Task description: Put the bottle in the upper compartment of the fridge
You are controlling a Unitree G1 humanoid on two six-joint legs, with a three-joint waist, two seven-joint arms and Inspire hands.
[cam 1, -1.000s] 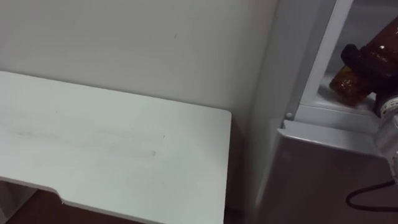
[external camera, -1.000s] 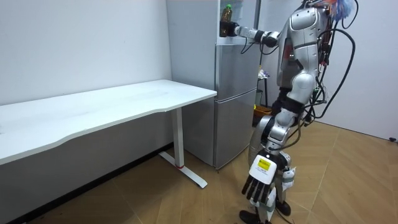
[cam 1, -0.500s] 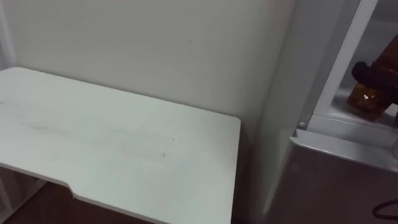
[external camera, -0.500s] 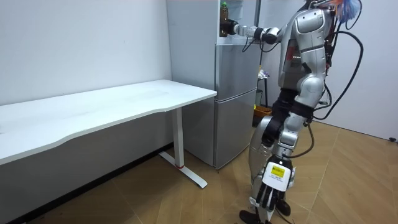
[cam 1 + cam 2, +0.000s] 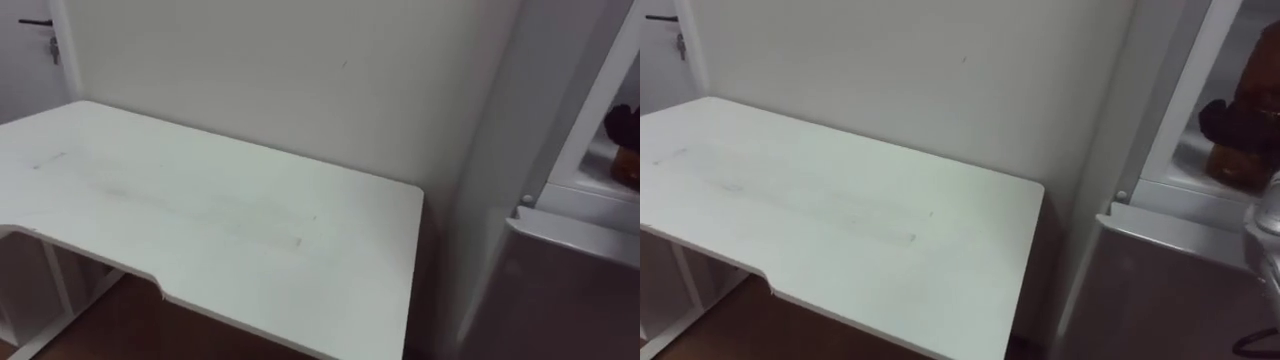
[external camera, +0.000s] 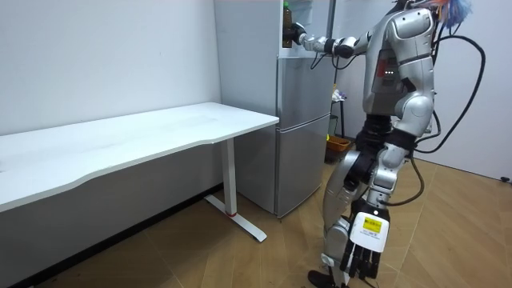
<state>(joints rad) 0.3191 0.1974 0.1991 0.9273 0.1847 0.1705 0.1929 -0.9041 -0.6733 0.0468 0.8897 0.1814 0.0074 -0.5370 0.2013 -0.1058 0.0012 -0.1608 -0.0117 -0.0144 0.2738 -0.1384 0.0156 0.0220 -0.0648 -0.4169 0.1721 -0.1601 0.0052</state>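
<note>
One hand works — the right hand (image 5: 1232, 118), fingers wrapped round the bottle (image 5: 1238, 162), holds it just inside the upper fridge (image 5: 1185, 188), far right. Placing step: next, set it down and let go. The left hand (image 6: 360, 254) hangs slack.

We stand before the fridge (image 6: 300, 120), which sits just right of the tabletop (image 5: 200, 220), both backed against the wall (image 5: 250, 70). Inside the fridge's upper compartment is the bottle (image 5: 1230, 165), our right hand (image 5: 1235, 122) wrapped around it; our left hand (image 6: 364, 256) hangs low beside the leg.
</note>
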